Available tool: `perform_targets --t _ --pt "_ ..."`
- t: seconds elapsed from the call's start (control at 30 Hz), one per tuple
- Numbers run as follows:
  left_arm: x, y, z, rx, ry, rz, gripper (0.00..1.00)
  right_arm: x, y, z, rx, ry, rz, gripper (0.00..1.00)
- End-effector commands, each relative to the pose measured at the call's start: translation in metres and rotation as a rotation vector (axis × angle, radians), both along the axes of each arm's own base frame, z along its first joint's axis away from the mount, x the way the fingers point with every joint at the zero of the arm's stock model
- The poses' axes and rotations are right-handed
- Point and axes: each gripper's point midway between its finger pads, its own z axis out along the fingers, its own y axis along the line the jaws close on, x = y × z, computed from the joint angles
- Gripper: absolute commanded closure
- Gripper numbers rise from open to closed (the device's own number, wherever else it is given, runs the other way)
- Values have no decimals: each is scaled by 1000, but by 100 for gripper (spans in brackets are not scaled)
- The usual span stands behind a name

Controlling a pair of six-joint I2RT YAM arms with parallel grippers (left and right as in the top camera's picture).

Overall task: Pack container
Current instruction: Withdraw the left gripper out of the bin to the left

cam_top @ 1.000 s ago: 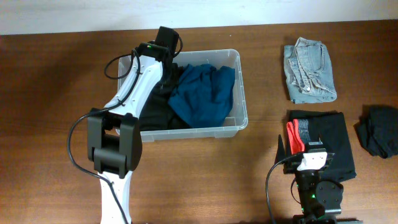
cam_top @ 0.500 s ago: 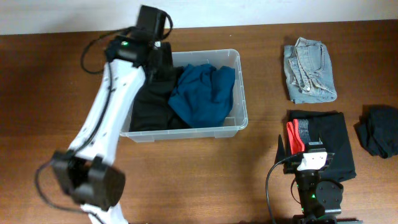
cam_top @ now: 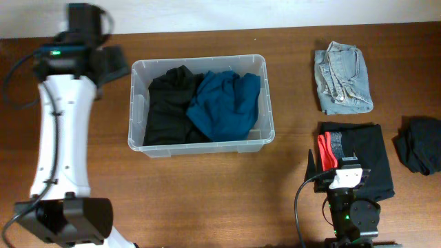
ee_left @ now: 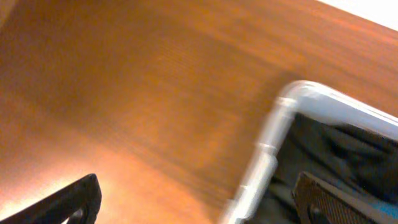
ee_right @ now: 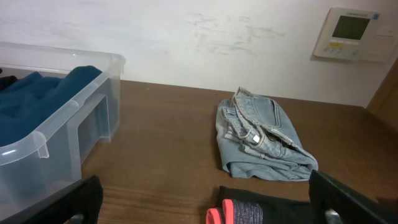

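Note:
The container (cam_top: 265,131) is a clear plastic bin in the middle of the table, holding a black garment (cam_top: 169,103) on its left and a blue garment (cam_top: 224,103) on its right. My left gripper (cam_top: 117,60) hangs open and empty just outside the bin's far left corner. In the left wrist view the gripper (ee_left: 199,208) straddles the container rim (ee_left: 292,106), with bare table on one side and the black garment (ee_left: 336,155) on the other. My right gripper (cam_top: 337,155) stands open and empty at the front right, over a folded black garment (cam_top: 365,148).
Folded light jeans (cam_top: 342,78) lie at the back right. A red and grey item (cam_top: 329,148) sits on the folded black garment. A crumpled dark garment (cam_top: 419,145) lies at the right edge. A white wall with a thermostat (ee_right: 351,34) bounds the table's far side.
My left gripper opened, let go of the black garment inside the bin, and swung out to the left past the bin's far left corner. The right arm has not moved.

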Motion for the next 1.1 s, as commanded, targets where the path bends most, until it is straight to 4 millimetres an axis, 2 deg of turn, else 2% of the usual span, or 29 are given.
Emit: perform_targets --t 0.0,0.2,0.57,0.67,0.77,0.97,1.07 --pt "-15 32 11 -27 -34 147 1 0 -2 -2 -4 1 -11 2" --pt "-19 45 8 -82 -34 175 1 0 -2 -2 -4 1 -11 2" --pt "-19 48 5 -73 -25 183 1 0 -2 -1 -3 0 -9 2" --pt "-19 48 5 -73 -25 183 1 0 8 0 2 -7 50 2" --pt "-19 48 5 -73 -25 183 1 -2 28 3 74 -13 161 2" --pt "-19 48 5 -73 -25 183 1 -16 73 7 473 64 404 2" --pt "-19 48 5 -73 -25 183 1 -22 85 8 545 100 474 2"
